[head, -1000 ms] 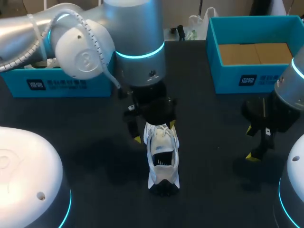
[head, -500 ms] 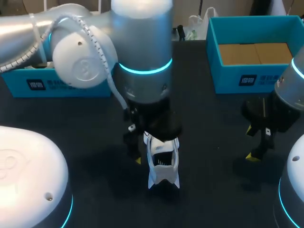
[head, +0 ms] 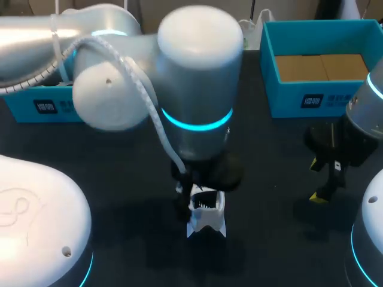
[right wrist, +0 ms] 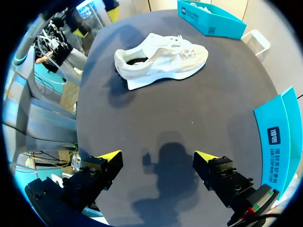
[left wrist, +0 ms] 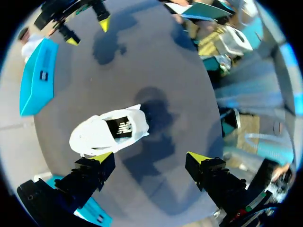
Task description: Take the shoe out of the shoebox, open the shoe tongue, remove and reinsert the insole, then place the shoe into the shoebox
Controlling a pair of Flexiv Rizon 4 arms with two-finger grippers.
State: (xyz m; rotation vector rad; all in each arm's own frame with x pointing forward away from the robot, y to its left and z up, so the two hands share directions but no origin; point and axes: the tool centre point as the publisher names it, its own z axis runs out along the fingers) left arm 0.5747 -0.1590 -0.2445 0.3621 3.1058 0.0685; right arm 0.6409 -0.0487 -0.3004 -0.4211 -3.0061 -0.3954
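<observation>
Left wrist view: left arm [head: 197,89] points straight down beside the shoe [left wrist: 106,134], jaws spread; right jaws spread too.

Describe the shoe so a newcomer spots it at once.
On the dark table, look at the middle, under the left gripper. The white sneaker stands there on its sole, apart from both teal boxes. It alone is white and loose on the bare surface.
</observation>
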